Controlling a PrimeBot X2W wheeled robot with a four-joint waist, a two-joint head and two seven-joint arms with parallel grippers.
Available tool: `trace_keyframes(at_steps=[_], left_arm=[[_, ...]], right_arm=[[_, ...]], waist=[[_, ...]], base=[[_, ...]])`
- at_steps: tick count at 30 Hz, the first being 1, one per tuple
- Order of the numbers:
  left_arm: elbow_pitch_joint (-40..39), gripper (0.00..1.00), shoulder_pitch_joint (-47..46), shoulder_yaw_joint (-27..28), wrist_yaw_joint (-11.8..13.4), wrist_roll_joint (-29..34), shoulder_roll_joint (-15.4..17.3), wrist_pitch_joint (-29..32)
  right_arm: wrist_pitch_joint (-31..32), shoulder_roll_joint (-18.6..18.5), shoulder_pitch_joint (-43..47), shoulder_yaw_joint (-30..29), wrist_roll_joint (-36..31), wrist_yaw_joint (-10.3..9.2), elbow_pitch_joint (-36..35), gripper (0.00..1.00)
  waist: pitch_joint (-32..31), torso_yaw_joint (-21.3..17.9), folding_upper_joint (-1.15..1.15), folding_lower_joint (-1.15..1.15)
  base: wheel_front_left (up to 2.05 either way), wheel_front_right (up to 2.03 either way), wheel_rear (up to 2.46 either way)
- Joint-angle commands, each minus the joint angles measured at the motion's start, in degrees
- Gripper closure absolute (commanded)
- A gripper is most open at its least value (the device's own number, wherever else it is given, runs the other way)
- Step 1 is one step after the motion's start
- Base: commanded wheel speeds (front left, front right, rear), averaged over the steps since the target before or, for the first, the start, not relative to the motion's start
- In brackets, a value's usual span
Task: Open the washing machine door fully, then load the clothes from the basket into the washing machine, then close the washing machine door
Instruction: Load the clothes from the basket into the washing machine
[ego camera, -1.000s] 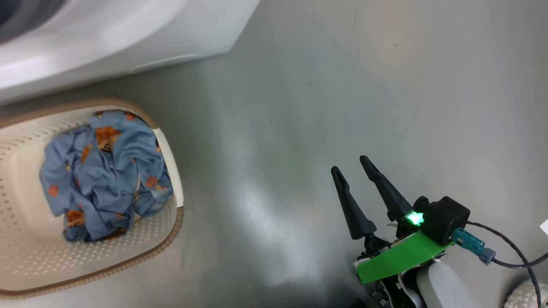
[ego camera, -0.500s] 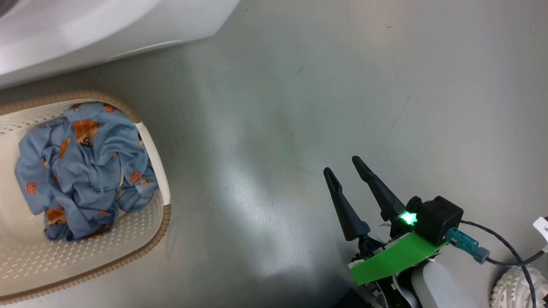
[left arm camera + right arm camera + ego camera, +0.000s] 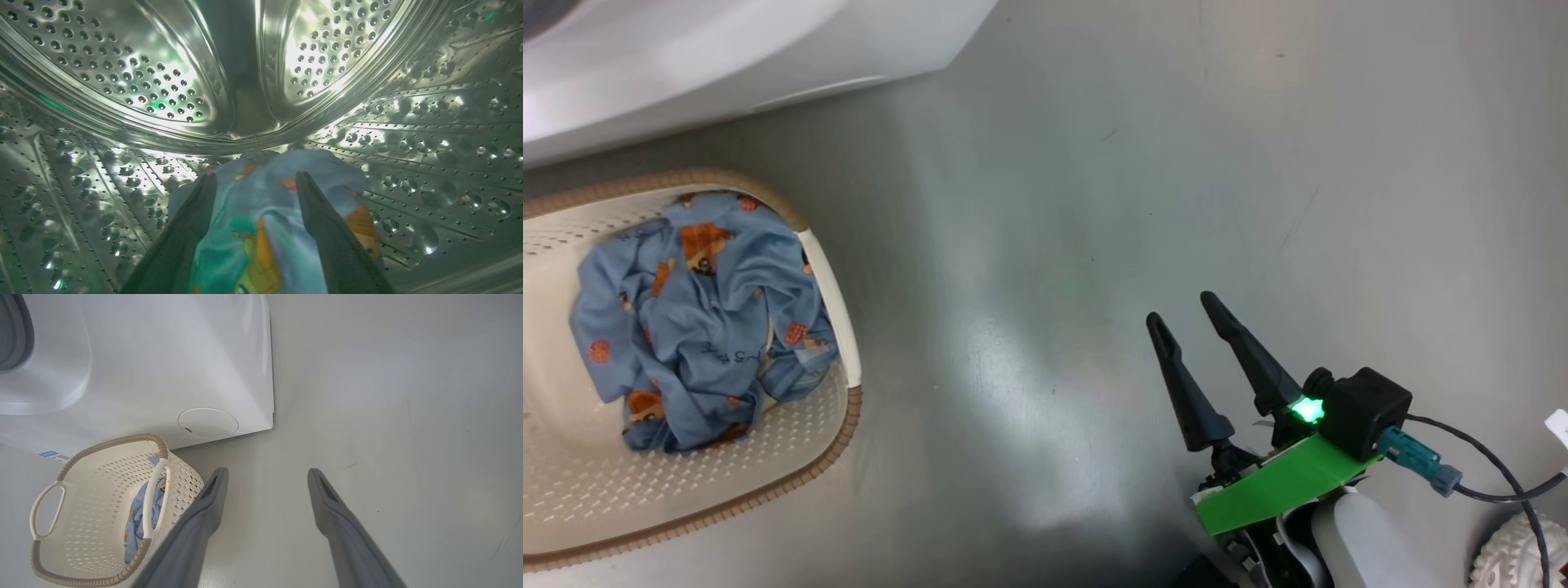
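A light blue printed garment (image 3: 265, 196) lies low in the perforated steel drum (image 3: 143, 81) of the white washing machine (image 3: 163, 355), between the wide-spread fingers of the left claw (image 3: 255, 175), perhaps not touching them. More such clothes (image 3: 694, 327) lie in the cream perforated basket (image 3: 845, 425) on the grey floor (image 3: 1054, 245). The right claw (image 3: 1181, 309) hangs wide.

Grey glossy floor (image 3: 1045, 245) spans head view from 12 to 6 o'clock. Pale light patch (image 3: 1021, 425) on it toward 6 o'clock. Thin dark scuff (image 3: 1294, 220) at 2 o'clock, shorter mark (image 3: 1109, 135) near 12 o'clock. White knobbly object (image 3: 1515, 555) in 4 o'clock corner, cut by frame edge, kind unclear. Right wrist view: floor pale grey, fine scratch (image 3: 409, 412) at 2 o'clock, small fleck (image 3: 351, 464) just right of centre.
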Motion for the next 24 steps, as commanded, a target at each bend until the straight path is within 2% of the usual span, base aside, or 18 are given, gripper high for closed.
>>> trace_keyframes(at_steps=[1,12,19,24], left_arm=[[-0.21,0.0,-0.79,0.52,-0.1,-0.34,2.2,-0.76],[1.78,0.0,3.33,-0.1,-0.07,-1.27,-1.53,-3.79],[0.11,0.0,7.93,0.33,-0.09,-1.8,-3.46,-4.64],[-4.41,0.0,14.95,2.55,0.44,-1.42,-4.95,-4.78]], right_arm=[[-0.68,-0.01,1.13,0.75,0.34,0.16,-0.64,0.0],[-0.68,-0.01,0.34,-1.36,-1.23,0.16,0.41,0.0],[-0.68,-0.01,0.29,-2.67,-2.23,0.16,1.55,0.0],[-0.68,-0.01,1.21,-3.88,-3.54,0.16,2.99,0.0]], waist=[[-0.4,0.39,0.0,0.0],[-4.97,3.85,0.0,0.0],[-8.48,6.03,0.0,0.0],[-13.24,8.14,0.0,0.0]], base=[[0.0,0.0,0.0],[0.0,0.0,0.0],[0.0,0.0,0.0],[0.0,0.0,0.0]])
